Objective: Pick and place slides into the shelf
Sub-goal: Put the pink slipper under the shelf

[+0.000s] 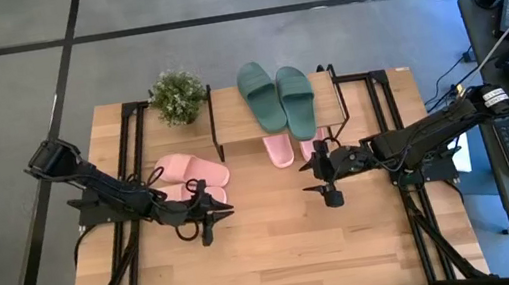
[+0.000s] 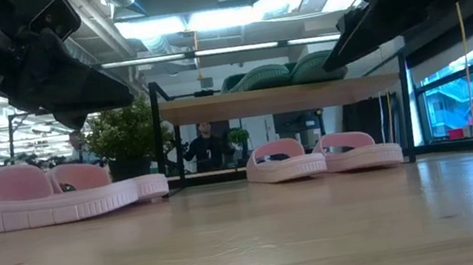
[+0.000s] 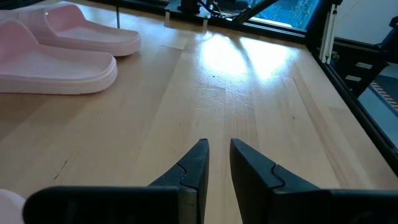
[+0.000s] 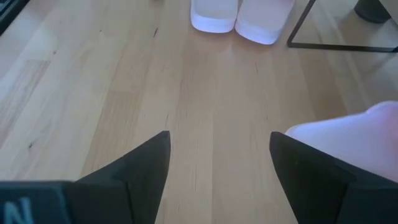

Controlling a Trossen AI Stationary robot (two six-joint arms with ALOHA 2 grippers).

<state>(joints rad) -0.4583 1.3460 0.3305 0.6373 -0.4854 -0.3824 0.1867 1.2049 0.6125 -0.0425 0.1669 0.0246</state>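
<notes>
Risk: left pincer (image 1: 209, 232), nearly closed and empty, could shove the pink slides (image 1: 194, 175) at its twelve o'clock; right pincer (image 1: 325, 174) gapes wide, empty.

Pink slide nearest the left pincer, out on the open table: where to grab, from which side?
Take the pink slide by its raised strap, coming down from above. It lies flat, sole down, beside its mate, so the strap arch is the only part standing up for fingers to close across. The left pincer is already next to it. The right pincer is open, farther off.
</notes>
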